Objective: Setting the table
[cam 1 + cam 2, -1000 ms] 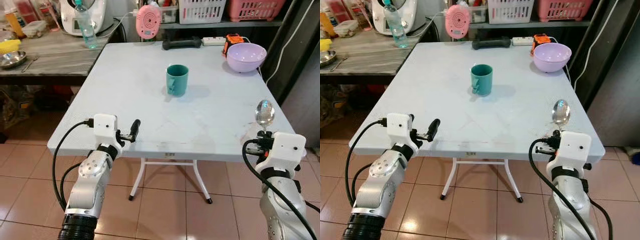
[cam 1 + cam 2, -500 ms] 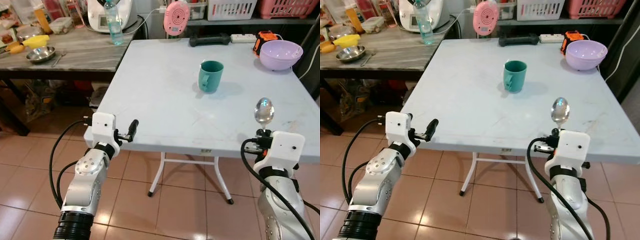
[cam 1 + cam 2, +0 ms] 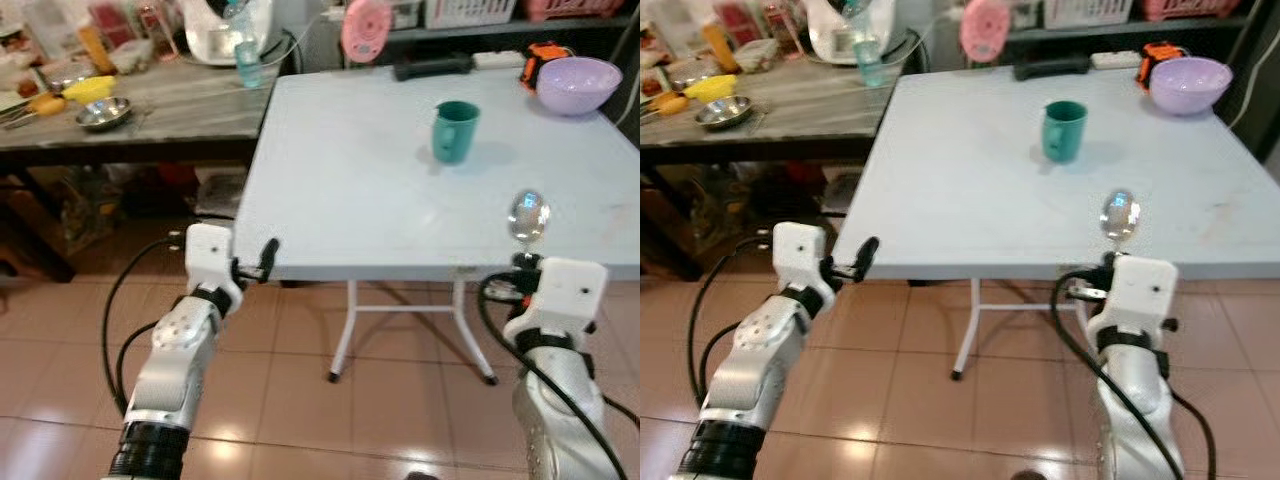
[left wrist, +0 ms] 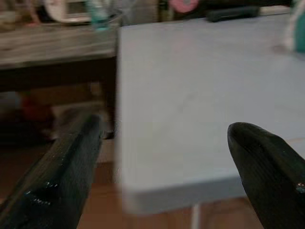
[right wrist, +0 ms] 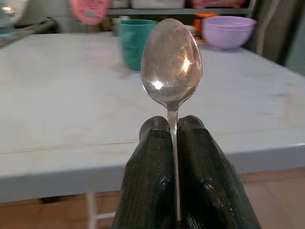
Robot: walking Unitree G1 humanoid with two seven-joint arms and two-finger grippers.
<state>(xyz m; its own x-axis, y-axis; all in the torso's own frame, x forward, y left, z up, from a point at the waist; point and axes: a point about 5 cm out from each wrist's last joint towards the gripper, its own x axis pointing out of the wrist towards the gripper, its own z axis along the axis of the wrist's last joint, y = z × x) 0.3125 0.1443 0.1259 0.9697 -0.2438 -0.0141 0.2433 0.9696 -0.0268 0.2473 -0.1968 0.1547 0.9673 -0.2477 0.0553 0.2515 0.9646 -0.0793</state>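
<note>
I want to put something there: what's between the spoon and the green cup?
Just bare table between the spoon and green cup, seen from the right eye view.

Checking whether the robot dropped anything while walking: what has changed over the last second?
The camera view has shifted; the table now sits further right and away. The right gripper stays shut on the spoon; the left gripper stays open. Mug and bowl kept their places.
</note>
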